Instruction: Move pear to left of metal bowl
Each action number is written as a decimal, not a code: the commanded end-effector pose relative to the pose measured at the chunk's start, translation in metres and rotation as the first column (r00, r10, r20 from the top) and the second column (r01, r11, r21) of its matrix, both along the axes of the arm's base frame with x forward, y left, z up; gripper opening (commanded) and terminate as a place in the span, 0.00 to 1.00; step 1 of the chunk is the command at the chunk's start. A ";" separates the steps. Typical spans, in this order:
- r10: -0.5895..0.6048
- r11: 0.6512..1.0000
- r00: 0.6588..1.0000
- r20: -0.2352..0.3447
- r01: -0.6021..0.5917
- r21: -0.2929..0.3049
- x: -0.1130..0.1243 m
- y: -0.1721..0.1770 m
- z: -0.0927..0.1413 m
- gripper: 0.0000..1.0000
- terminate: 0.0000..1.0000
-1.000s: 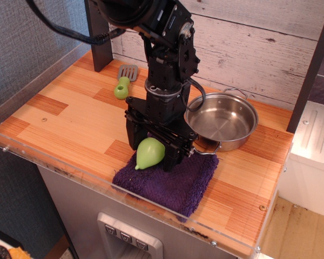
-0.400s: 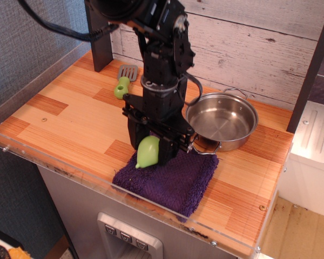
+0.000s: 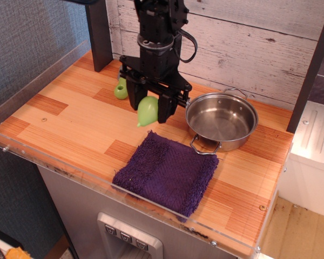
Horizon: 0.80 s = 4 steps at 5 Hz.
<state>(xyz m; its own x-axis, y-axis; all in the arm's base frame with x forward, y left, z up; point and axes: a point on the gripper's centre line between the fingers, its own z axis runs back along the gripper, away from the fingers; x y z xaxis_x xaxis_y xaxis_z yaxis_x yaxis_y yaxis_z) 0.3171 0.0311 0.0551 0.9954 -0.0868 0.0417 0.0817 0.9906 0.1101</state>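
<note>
On the wooden counter [image 3: 70, 116] I had the gripper [image 3: 149, 110] clamped on the pear [image 3: 146, 110], tip hanging down-left, held above the boards just left of the metal bowl [image 3: 222, 120], still needing to be carried farther back and right.

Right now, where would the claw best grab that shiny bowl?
Probably the metal bowl rim on its near side, coming straight down. The bowl is far too wide to span, and the claw is shut on the pear.
</note>
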 end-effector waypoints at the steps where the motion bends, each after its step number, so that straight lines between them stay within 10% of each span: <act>1: 0.074 0.997 0.997 0.030 -0.075 0.031 0.034 0.016 -0.006 0.00 0.00; 4: 0.152 0.988 0.988 0.031 -0.152 0.005 0.065 0.023 -0.022 0.00 0.00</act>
